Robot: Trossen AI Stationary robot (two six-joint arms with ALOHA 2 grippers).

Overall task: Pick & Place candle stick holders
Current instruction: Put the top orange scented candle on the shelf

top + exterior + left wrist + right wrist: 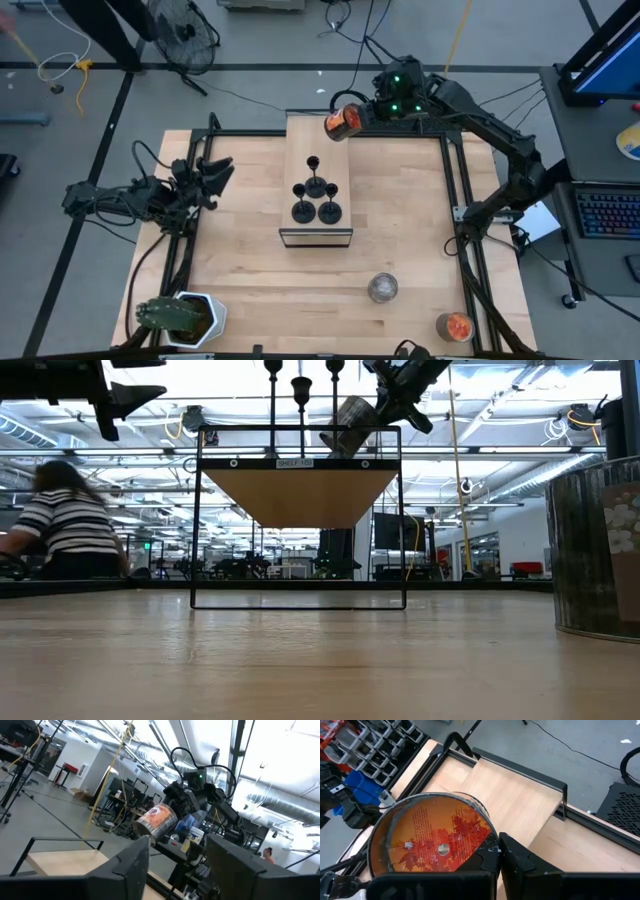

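Note:
Several black candle stick holders (pixel 315 190) stand on their round bases on the top board of a black-framed shelf (pixel 318 237) in the middle of the table. In the low view their stems (pixel 300 400) rise above the shelf (pixel 300 495). My right gripper (pixel 358 115) is shut on a glass jar with orange contents (pixel 342 120) over the shelf's far right corner. My left gripper (pixel 215 175) stands open and holds nothing near the table's left edge, raised and pointing toward the shelf. My right gripper pinches the jar's rim (pixel 489 847) between its two fingers. One finger (pixel 482 865) appears to lie on the inner side and the other on the outer side. The fingers slant down from the far right. The jar (pixel 156 821) is tilted and lifted clear.
A round silvery jar (pixel 382 288) and a second orange-filled glass jar (pixel 454 326) stand near the table's front right. A white pot with a plant (pixel 185 318) sits at the front left. A person in a striped shirt (pixel 70 525) shows beyond the table.

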